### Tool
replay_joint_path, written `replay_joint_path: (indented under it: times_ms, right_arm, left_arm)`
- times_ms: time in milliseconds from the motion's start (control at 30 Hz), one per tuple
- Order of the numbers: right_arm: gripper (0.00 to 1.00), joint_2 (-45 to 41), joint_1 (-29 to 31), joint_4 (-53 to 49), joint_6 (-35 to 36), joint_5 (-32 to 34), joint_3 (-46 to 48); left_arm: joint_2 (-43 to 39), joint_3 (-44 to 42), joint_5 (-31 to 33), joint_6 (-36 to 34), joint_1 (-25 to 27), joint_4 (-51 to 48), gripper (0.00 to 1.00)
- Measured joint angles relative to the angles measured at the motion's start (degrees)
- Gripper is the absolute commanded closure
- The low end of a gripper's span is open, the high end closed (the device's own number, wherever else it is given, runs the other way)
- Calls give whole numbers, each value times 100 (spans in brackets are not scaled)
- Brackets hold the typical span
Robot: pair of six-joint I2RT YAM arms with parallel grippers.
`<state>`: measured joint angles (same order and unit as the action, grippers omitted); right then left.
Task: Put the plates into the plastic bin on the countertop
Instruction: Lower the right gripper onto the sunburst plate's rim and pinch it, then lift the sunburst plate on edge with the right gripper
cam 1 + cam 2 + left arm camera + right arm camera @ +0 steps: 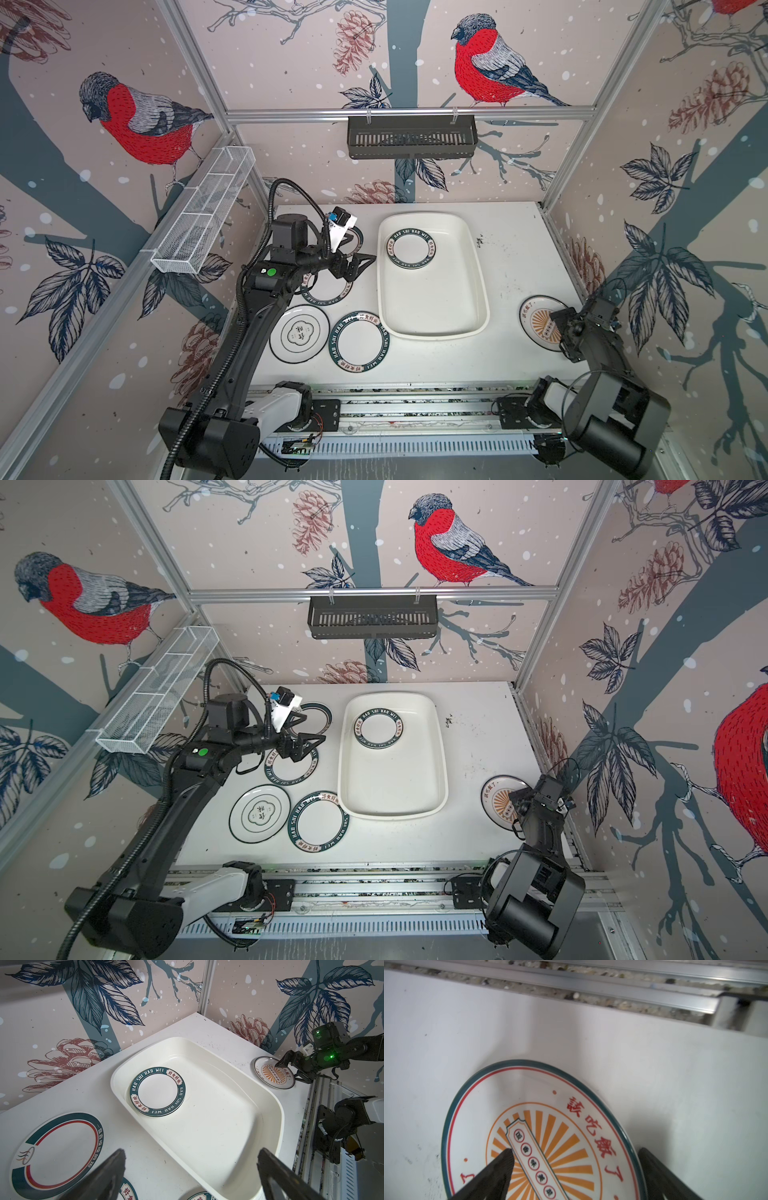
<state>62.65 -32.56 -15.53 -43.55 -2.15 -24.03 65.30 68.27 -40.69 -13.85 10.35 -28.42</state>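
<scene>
White speckled countertop (519,270), bird-print walls (291,62): one lettered plate (410,249) lying at the far end of the plastic bin (432,307), five outside.
Right gripper (576,1150), jaws wide, is straddling the sunburst plate (536,320) rim, right of the bin. Left gripper (191,1153) is hovering, jaws wide, over four other plates (359,341) lying left of the bin.

Bin (432,299) mid-countertop (519,266), nearer the back edge. One plate (410,248) lies in the bin's back-left corner. Left of the bin: back plate (318,719) toward the back-left corner, middle plate (291,773) in front of it, then outer plate (299,333) and inner plate (356,341) side by side nearer the front edge, the inner just beside the bin's front-left corner. Lone plate (536,320) by the right edge.
</scene>
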Motion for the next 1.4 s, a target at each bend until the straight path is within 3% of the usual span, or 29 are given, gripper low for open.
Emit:
replay_joint_path:
  times_ms: [367,867,1400]
  right_arm:
    - [15,219,151,1167,20,-1261,243]
    - [23,1397,52,2957,170,-2588,291]
    - [46,2004,-385,3993,319,-3394,581]
  left_arm:
    - [42,-11,22,37,0,83,2]
    - [205,85,90,205,0,111,2]
    - [295,197,177,199,0,120,2]
